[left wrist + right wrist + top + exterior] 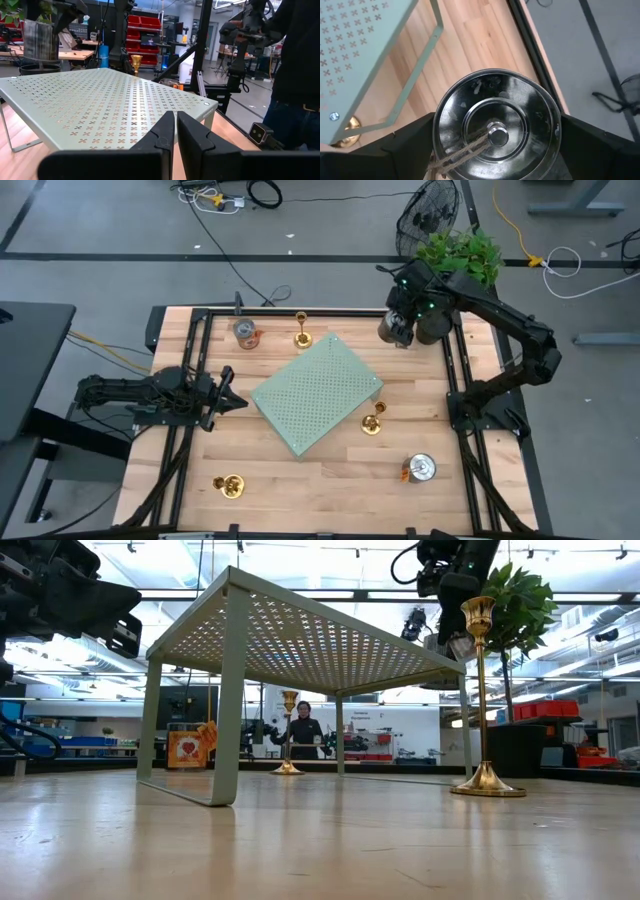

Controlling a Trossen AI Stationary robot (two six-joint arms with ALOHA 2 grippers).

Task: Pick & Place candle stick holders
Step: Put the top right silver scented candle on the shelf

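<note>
Between my right tool's (492,145) wide-set fingers sat a silver can (495,127), gripped by its sides and held above the counter's (330,475) far right corner, beside the green rack (315,393). My left tool (228,402) was clenched on nothing, waiting at the rack's left edge.

Holders, three, gold:
- one (301,332) upright at the far edge, near a second can (244,332);
- one (373,420) just right of the rack;
- one (231,485) upright at the near left.

A third can (419,469) stood near right.

Judgement: the can should be set down clear of the holders, then each holder taken by the stem, squarely, since the flared bases looked tippy.
</note>
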